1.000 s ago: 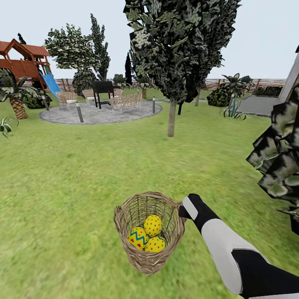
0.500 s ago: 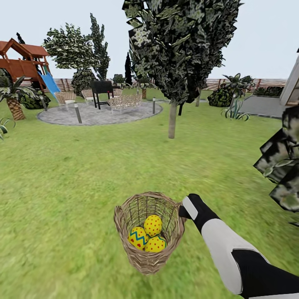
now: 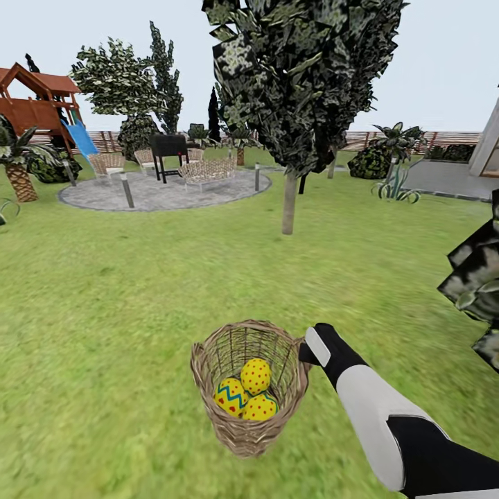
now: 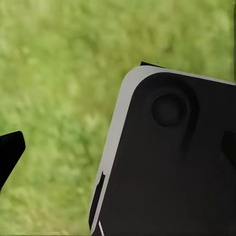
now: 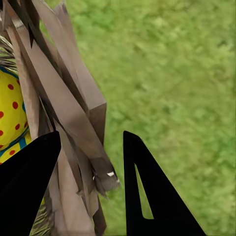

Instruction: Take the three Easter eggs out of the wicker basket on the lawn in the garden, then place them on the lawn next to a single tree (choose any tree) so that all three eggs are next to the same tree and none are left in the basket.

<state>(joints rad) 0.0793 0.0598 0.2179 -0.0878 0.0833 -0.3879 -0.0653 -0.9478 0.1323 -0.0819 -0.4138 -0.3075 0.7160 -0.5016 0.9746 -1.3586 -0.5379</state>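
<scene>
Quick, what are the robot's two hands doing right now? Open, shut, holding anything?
Left gripper: cannot be told; its fingers aren't clear in the left wrist view.
Right gripper: shut on the wicker basket rim, with the Easter eggs inside.

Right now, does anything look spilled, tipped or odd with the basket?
Nothing spilled: all three Easter eggs sit inside the wicker basket. It hangs upright, held at its rim by the right tool.
</scene>
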